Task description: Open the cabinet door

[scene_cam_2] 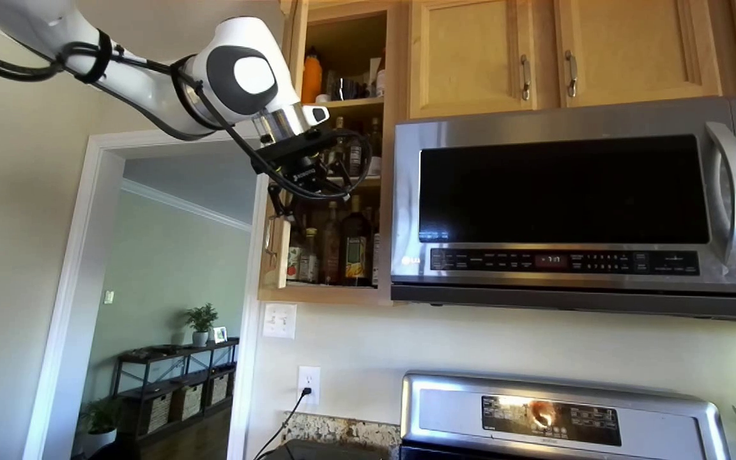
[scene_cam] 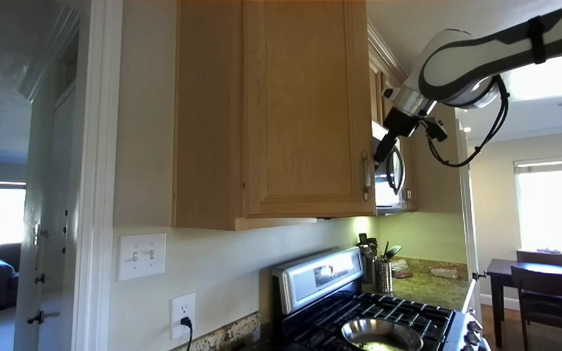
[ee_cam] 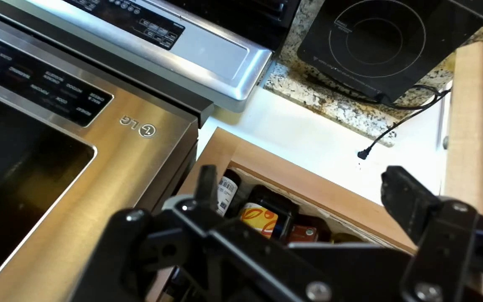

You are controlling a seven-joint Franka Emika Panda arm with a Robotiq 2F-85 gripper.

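Note:
The cabinet door (scene_cam: 305, 107) is a tall honey-coloured framed panel with a slim vertical silver handle (scene_cam: 366, 175) near its free edge. In an exterior view the door (scene_cam_2: 276, 262) stands swung open at the cabinet's left, and its handle (scene_cam_2: 270, 236) is on the outer face. In the wrist view the door's edge (ee_cam: 470, 126) runs down the right side. My gripper (ee_cam: 299, 184) is open, with nothing between its fingers. It also shows in both exterior views (scene_cam: 382, 155) (scene_cam_2: 314, 198), by the door's free edge, on the cabinet's open side. Whether a finger touches the door is unclear.
Bottles (scene_cam_2: 356, 246) stand on shelves inside the open cabinet. A steel microwave (scene_cam_2: 563, 204) is right beside it, under smaller cabinet doors (scene_cam_2: 470, 57). Below are a stove (scene_cam: 373, 297) with a pan (scene_cam: 382, 334) and a black cooktop (ee_cam: 373, 42).

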